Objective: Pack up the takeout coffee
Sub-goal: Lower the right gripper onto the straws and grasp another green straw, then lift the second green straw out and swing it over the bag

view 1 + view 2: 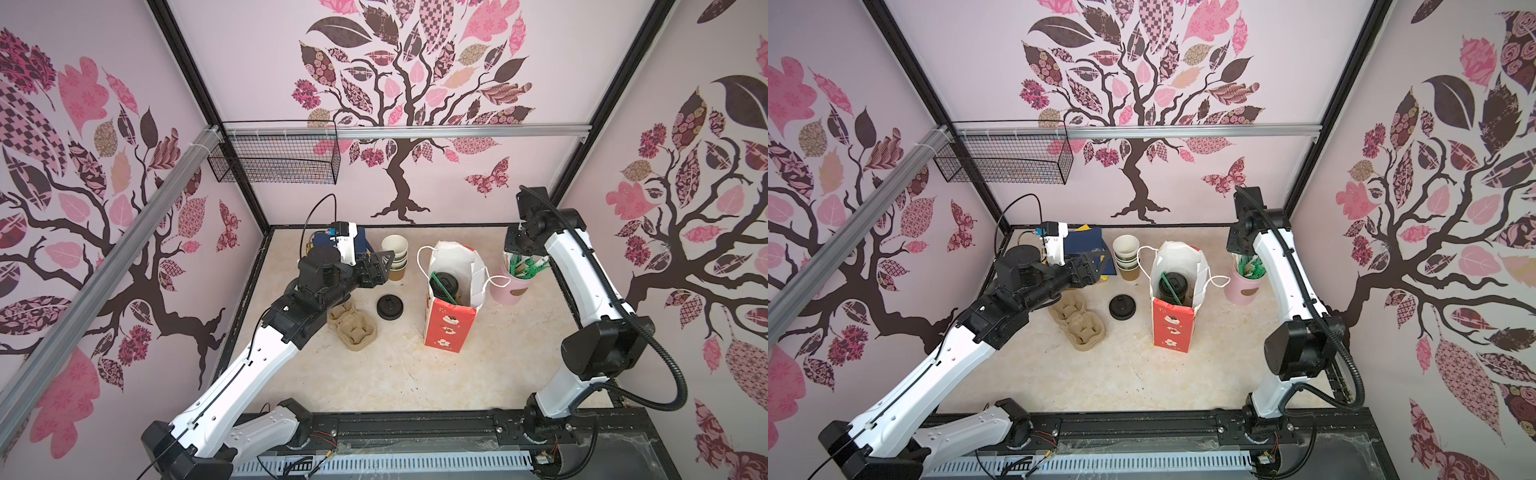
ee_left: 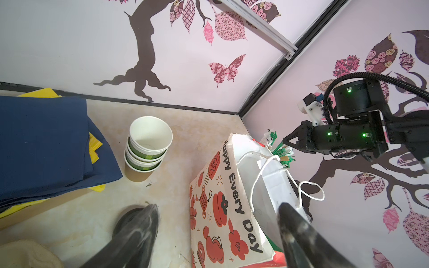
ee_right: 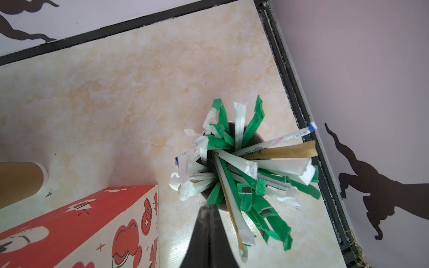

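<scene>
– One takeout coffee (image 1: pixel 445 284) is all I can make out, its black lid showing down inside the red and white paper bag (image 1: pixel 443 332). Do you see a second?
– No. In both top views the bag's wall hides whatever else is in there.
– Where does the left end effector (image 1: pixel 388 267) sit from it?
– To the left of the bag, above the bench (image 1: pixel 374 374), just beside the stack of cups (image 1: pixel 395 254). Its fingers are spread wide with nothing between them. In the left wrist view the bag's printed side shows in the gap between the two fingertips (image 2: pixel 152 208), further off.
– And the cup itself?
– To the right of that end effector, apart from it, with the bag's wall between them.
– The right end effector (image 3: pixel 207 208)?
– On the bag's other side, over the pink holder (image 1: pixel 515 291) of wrapped straws (image 3: pixel 243 162). Its fingers are pressed together at the edge of the bundle. Whether a wrapper is caught in them I cannot tell.
– So the bag, with the coffee in it, stands between the two.
– Yes, and a loose black lid (image 1: pixel 390 307) lies on the bench to the bag's left, near the left end effector.
</scene>
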`<state>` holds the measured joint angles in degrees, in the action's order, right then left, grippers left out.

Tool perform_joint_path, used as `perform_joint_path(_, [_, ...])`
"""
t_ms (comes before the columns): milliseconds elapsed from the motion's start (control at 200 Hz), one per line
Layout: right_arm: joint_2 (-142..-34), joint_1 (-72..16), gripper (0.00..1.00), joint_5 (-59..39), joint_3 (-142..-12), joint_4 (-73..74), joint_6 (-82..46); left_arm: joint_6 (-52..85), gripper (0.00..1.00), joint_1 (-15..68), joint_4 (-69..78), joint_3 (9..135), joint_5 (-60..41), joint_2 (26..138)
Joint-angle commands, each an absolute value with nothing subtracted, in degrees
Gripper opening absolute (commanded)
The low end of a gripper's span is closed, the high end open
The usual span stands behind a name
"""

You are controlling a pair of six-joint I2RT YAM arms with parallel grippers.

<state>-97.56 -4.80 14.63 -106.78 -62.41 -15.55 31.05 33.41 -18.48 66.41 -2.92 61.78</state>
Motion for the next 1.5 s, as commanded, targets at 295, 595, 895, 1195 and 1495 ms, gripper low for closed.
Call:
perform_joint_path(295, [-89.9,-4.5,0.00,16.7,-118.3,-69.4,-19.5,30.0,0.84,33.6,-14.1,66.7,-9.3,64.0])
perform_joint_path(595, [-88.8,-4.5,0.00,18.1,-120.2,-70.8,-19.1,29.6,0.84,34.3,-13.9,67.9,-13.1,66.8])
perform_joint_path(895, [-89.0,-4.5,0.00,17.9,-124.3,-72.0,-19.1,29.4,0.84,34.4,-14.4,68.0,-12.7,66.5])
perform_joint_path(1195, [-85.6,-4.5,0.00,12.7,-137.5,-77.0,-16.5,29.4,0.84,35.3,-13.5,69.5,-15.2,68.8])
perform_joint_path(1495, [-79.8,-4.5,0.00,-9.2,-136.8,-74.0,-16.3,29.4,0.84,36.7,-13.4,71.2,-17.0,71.3])
